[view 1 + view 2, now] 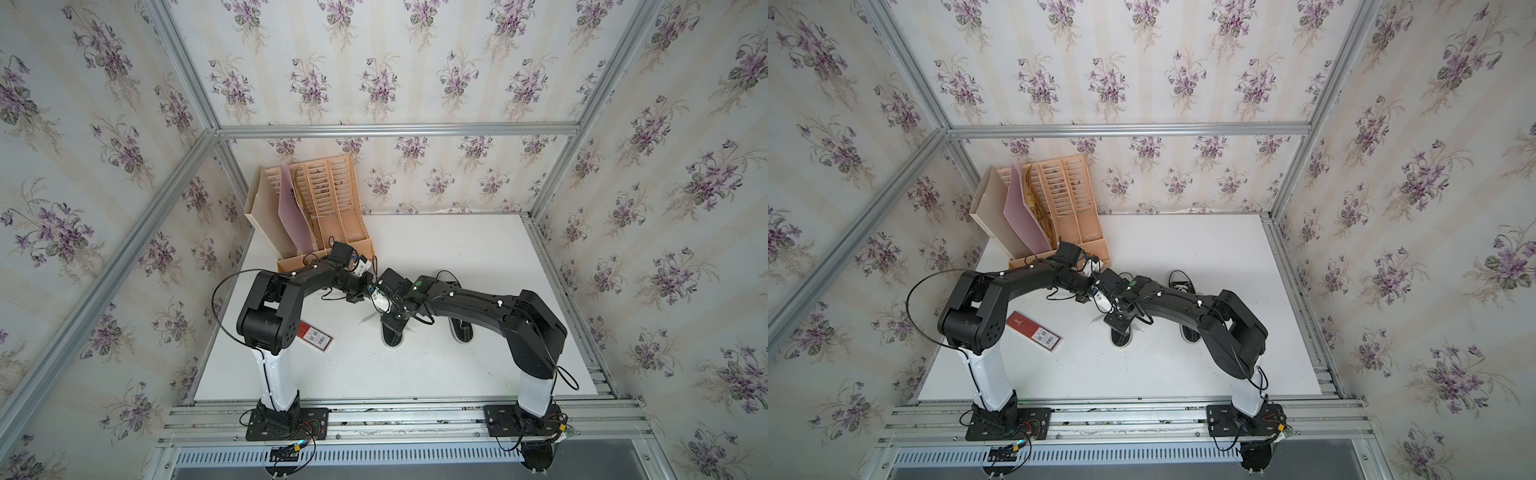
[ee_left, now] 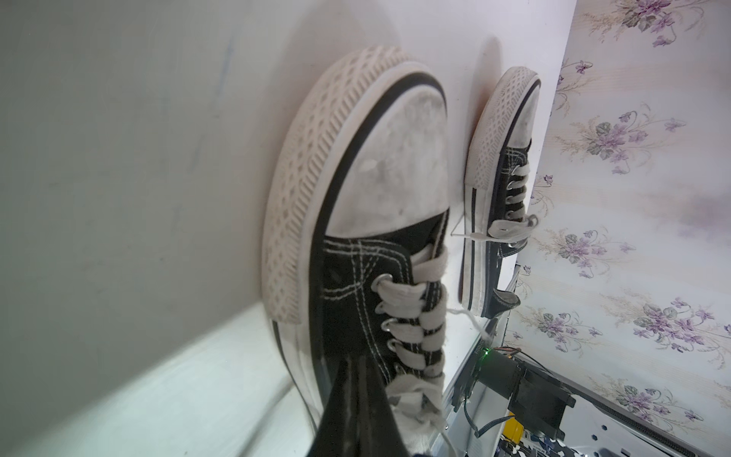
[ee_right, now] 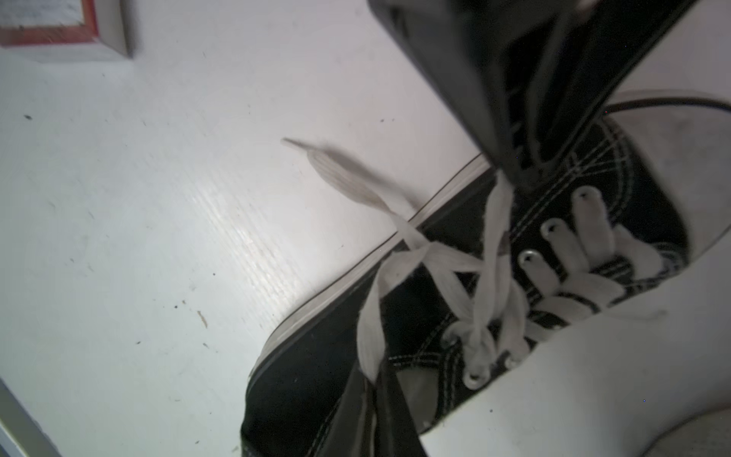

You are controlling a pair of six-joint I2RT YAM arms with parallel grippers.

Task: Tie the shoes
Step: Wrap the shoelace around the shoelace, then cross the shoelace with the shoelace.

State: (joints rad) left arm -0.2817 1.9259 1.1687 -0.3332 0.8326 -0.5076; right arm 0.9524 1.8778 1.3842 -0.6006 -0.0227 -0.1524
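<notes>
Two black shoes with white toe caps stand side by side on the white table [image 1: 465, 245]. In both top views my two arms meet above the left shoe [image 1: 392, 334] [image 1: 1121, 337]; the right shoe [image 1: 462, 330] stands free with its laces in a bow [image 2: 512, 229]. My left gripper [image 2: 354, 360] is shut over the left shoe's lacing [image 2: 411, 316]. The right wrist view shows it from outside, pinching a taut lace strand [image 3: 494, 221] at its tip. My right gripper [image 3: 374, 380] is shut on a lace loop [image 3: 368, 340] near the shoe's opening. One lace end [image 3: 336, 170] lies loose on the table.
A red and white flat box [image 1: 316, 334] lies on the table to the left of the shoes. A tan file organizer [image 1: 324, 216] holding a pink folder stands at the back left corner. Papered walls and aluminium rails close in the table.
</notes>
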